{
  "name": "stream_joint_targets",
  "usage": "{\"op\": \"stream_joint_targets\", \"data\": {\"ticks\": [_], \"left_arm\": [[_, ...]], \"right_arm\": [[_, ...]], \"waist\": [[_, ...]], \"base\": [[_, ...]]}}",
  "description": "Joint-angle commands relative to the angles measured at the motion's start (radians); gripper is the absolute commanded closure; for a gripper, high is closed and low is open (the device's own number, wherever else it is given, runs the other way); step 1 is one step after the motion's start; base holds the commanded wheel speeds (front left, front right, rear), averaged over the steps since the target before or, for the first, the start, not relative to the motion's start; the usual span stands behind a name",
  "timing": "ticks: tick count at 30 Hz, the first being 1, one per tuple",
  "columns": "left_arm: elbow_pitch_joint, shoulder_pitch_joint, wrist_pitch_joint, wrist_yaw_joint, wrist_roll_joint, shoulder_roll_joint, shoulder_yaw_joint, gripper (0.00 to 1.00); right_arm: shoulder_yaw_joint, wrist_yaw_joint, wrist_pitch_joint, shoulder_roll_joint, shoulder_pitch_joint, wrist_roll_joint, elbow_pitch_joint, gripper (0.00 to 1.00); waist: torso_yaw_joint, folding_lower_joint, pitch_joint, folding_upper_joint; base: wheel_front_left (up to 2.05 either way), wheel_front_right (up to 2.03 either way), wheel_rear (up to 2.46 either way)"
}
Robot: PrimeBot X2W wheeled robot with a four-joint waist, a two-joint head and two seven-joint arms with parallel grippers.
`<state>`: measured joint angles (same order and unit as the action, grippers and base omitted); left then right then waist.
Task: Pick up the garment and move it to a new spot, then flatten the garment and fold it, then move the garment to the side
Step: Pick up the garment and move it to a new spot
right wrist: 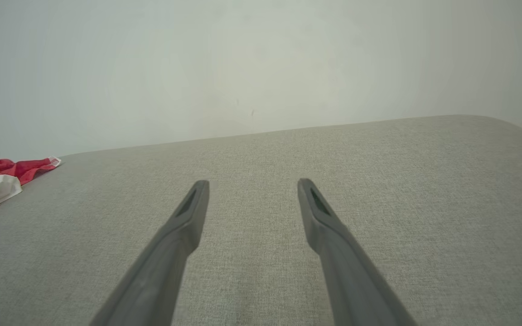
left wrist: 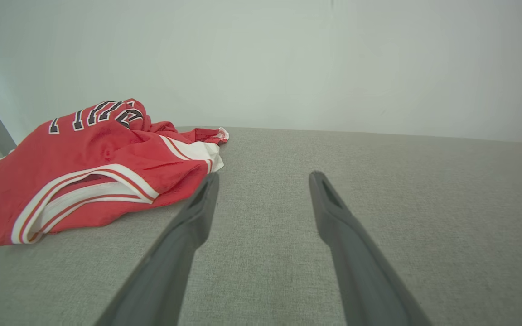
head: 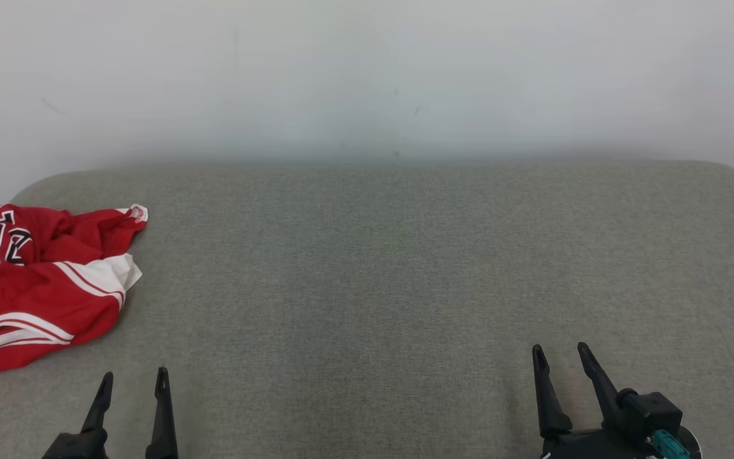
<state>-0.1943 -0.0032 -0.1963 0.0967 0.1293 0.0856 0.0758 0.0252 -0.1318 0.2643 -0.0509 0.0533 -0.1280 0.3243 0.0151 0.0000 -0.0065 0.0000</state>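
A crumpled red basketball jersey [head: 35, 287] lay at the grey tabletop's [head: 367, 255] left edge. The left gripper [head: 134, 375] and right gripper [head: 560, 347] hovered empty, jaws apart. The pickup was not yet begun; next, the left gripper would probably need to reach the jersey and pinch a fold.

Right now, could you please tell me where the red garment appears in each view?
Head view: garment at the left edge.
Left wrist view: garment in the left half.
Right wrist view: garment corner at the left edge.
Shared landmark: far edge of the grey cushion meeting the wall.
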Motion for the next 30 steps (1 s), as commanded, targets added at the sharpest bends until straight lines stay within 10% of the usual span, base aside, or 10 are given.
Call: {"op": "stream_joint_targets", "data": {"ticks": [1, 30], "left_arm": [[-0.002, 0.008, 0.001, -0.006, 0.009, 0.007, 0.002, 0.0], [-0.002, 0.05, 0.008, -0.062, 0.03, 0.029, 0.016, 0.0]], "right_arm": [[-0.001, 0.002, 0.0, 0.001, 0.0, -0.004, 0.002, 0.0], [-0.015, 0.002, 0.0, 0.001, -0.019, -0.029, 0.033, 0.0]], "waist": [[0.013, 0.0, 0.001, 0.0], [0.342, 0.0, -0.019, 0.0]], "base": [[0.0, 0.0, 0.0], [0.0, 0.0, 0.0]]}}
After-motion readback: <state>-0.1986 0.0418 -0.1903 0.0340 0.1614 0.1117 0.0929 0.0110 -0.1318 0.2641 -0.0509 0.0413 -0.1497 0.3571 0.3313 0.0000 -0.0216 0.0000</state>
